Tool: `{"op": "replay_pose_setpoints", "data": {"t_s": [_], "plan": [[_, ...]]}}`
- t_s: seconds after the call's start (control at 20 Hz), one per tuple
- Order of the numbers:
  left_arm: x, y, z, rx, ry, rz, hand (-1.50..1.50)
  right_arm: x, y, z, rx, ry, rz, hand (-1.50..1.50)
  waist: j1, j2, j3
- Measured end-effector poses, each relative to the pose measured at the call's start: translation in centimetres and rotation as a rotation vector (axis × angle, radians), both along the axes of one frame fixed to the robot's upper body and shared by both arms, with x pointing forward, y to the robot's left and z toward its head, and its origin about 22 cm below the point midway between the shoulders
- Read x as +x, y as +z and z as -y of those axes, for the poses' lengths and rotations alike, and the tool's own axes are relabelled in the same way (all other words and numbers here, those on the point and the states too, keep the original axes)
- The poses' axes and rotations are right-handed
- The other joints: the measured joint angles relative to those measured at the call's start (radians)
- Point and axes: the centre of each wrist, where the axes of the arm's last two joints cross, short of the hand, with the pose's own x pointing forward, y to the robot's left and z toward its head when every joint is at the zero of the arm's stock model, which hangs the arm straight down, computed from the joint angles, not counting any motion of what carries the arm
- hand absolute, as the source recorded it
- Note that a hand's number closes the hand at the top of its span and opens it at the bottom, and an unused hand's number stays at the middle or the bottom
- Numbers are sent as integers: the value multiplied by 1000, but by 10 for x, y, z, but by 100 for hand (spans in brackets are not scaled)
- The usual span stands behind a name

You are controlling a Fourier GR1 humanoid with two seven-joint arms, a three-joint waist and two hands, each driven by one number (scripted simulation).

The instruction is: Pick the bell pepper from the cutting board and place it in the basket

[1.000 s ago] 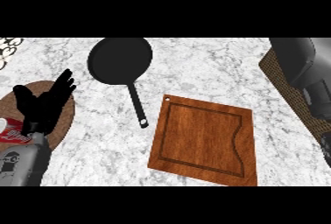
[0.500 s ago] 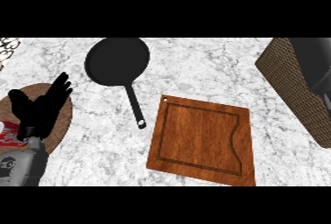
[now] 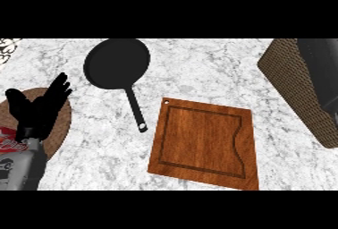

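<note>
A wooden cutting board (image 3: 203,144) is seen lying bare on the marble counter (image 3: 211,71); the bell pepper cannot be seen anywhere. A woven basket (image 3: 298,89) is set at the right edge, with a dark shape over its top. Whether that shape is the right hand cannot be told. The left hand (image 3: 38,109) is held open, fingers spread, over a round brown mat (image 3: 61,120). A black frying pan (image 3: 117,62) is placed beyond the board.

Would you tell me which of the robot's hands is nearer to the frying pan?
Left. The left hand rests open just left of the frying pan; the right hand cannot be seen in the head view.
</note>
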Motion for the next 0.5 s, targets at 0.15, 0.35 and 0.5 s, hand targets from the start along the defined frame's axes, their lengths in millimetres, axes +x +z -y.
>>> {"op": "replay_pose_setpoints", "data": {"t_s": [0.15,0.35,0.5], "plan": [[-5,2,-1,4,5,-3,0,-6,-15,20,-6,-66,22,-150,0,-1,0],[-5,0,-4,0,-4,3,0,-12,-25,40,17,-122,37,-150,4,1,0],[-8,-2,-1,5,-7,7,0,-15,-33,48,36,-133,43,-150,6,2,0]]}}
